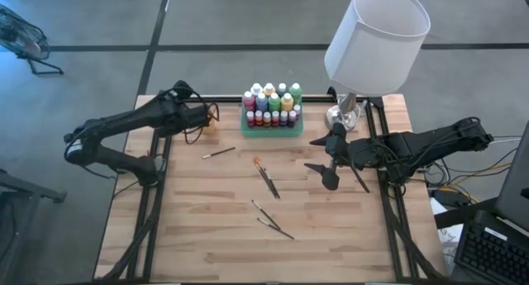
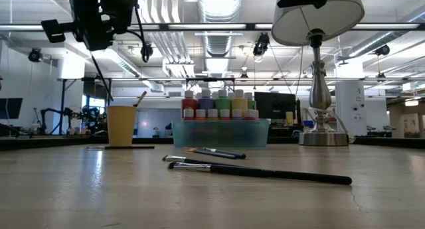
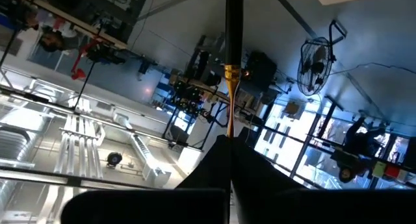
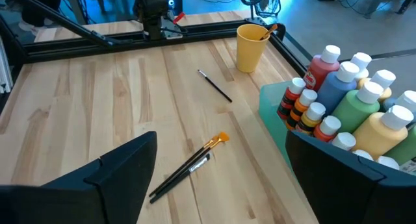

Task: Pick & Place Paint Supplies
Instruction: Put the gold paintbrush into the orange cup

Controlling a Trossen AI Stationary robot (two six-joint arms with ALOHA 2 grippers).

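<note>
Red, blue, green, yellow and white paint bottles (image 4: 354, 100) with pale caps in a green tray (image 1: 271, 130). Orange-yellow cup (image 4: 252, 47). Dark-handled paintbrushes (image 4: 186, 165), one orange-tipped. Pale striped wooden table (image 4: 104, 113). White lampshade (image 1: 378, 39).

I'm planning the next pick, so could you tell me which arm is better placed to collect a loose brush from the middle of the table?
The right. Its gripper has open, empty jaws and hovers close to the orange-tipped brush. The left gripper is shut on a brush near the orange cup.
</note>
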